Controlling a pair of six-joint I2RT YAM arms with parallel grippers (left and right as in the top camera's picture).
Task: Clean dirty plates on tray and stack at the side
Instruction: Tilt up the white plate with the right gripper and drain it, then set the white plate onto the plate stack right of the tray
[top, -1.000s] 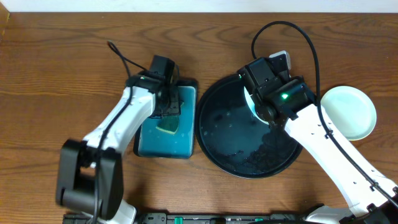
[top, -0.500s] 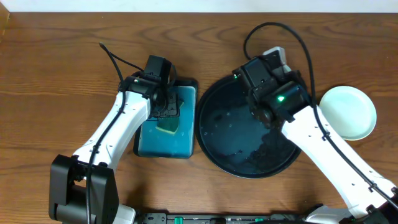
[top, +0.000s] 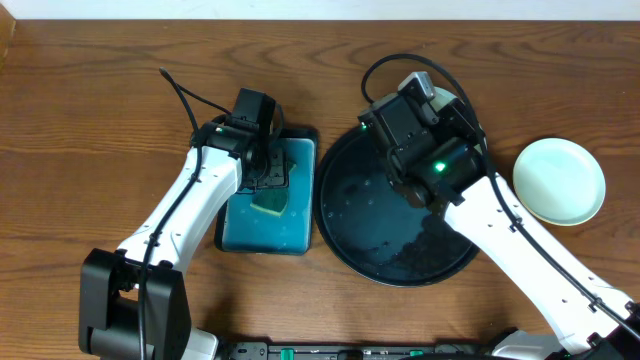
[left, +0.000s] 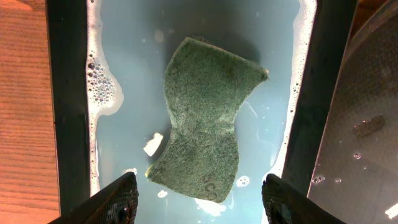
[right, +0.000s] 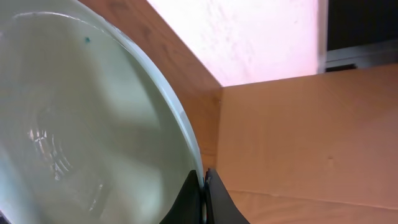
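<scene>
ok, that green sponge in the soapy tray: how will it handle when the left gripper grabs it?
Probably floppy: the sponge lies bent and pinched at its waist. Likely soaked and heavier than it looks, since it sits in foamy water, so expect drips. Grip may slip on the suds.

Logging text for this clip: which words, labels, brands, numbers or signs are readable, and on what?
None can be read in any view.
On the sponge in the rectangular tray: faint ring-like marks near its lower edge, too blurred to read.
On the equipment at the overhead view's bottom edge: a green patch, too small to read.
On the plate pinched by the right gripper: only a tiny teal speck.
</scene>
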